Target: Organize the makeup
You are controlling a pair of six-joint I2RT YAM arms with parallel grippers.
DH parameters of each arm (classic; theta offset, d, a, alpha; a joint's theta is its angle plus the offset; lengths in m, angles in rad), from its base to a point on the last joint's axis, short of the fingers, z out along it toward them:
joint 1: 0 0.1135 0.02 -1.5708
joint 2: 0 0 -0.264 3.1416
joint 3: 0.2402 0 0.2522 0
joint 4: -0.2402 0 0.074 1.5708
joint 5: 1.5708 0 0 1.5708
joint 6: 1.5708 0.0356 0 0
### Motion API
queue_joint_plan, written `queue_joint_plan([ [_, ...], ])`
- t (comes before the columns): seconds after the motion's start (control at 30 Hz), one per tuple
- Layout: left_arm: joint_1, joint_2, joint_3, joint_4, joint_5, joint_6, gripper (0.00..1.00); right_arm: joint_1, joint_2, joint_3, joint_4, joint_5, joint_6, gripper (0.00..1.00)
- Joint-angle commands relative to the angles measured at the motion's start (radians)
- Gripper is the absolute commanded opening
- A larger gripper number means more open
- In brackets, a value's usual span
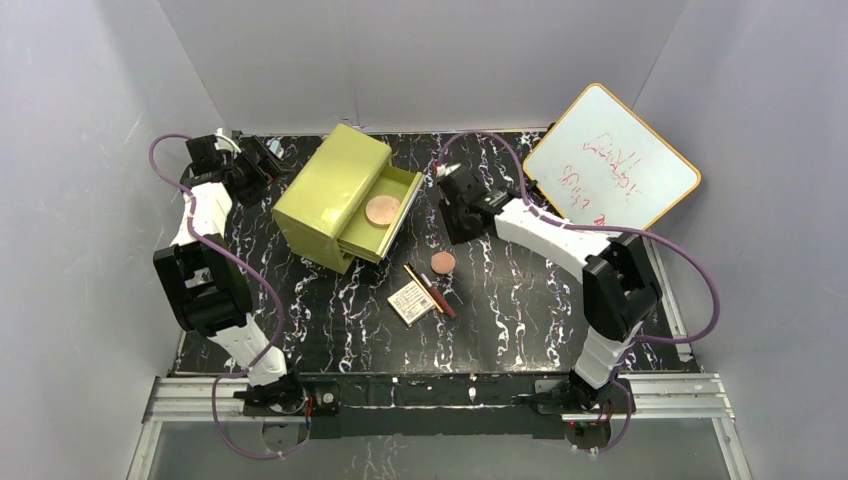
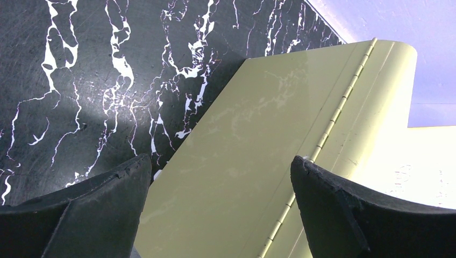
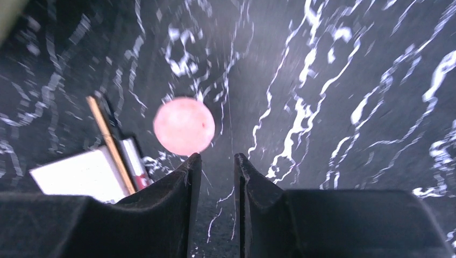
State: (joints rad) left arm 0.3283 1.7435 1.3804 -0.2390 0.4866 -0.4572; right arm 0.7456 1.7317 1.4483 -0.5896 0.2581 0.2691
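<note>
Table (image 1: 520, 300) – black, white-veined slab.
Whiteboard (image 1: 612, 160) – orange frame, red scrawl, propped well to the right of the drawer box.
Drawer box (image 1: 330, 195) – olive-green, set askew, one drawer pulled out on its right side.
Left gripper (image 1: 258, 160) – just off the box's left far corner. In its wrist view the left gripper (image 2: 220, 164) has its fingers spread wide, empty, with the box's hinged green face filling the gap.
Right gripper (image 1: 452, 200) – just right of the open drawer. In its wrist view the right gripper (image 3: 216, 157) has its jaws drawn almost together, a thin slit between them, gripping nothing.
Palette (image 1: 410, 300) – cream square, on the table at the box's near side, below the drawer.
Larger disc (image 1: 382, 210) – lying inside the open drawer.
Smaller disc (image 1: 443, 262) – on the table, near-right of the drawer, apart from the palette.
Gold pencil (image 1: 417, 283) and dark red pencil (image 1: 440, 298) – side by side along the palette's right edge, the gold one nearer the box.
</note>
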Motion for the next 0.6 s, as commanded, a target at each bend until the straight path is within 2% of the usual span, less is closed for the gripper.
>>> queue_joint_plan([
  [0.0, 0.006, -0.015, -0.016, -0.007, 0.024, -0.002, 0.99, -0.002, 0.01, -0.109, 0.127, -0.041, 0.074, 0.37],
  [0.57, 0.006, -0.016, -0.017, -0.004, 0.022, -0.001, 0.99, -0.001, 0.169, -0.154, 0.236, -0.103, 0.101, 0.34],
])
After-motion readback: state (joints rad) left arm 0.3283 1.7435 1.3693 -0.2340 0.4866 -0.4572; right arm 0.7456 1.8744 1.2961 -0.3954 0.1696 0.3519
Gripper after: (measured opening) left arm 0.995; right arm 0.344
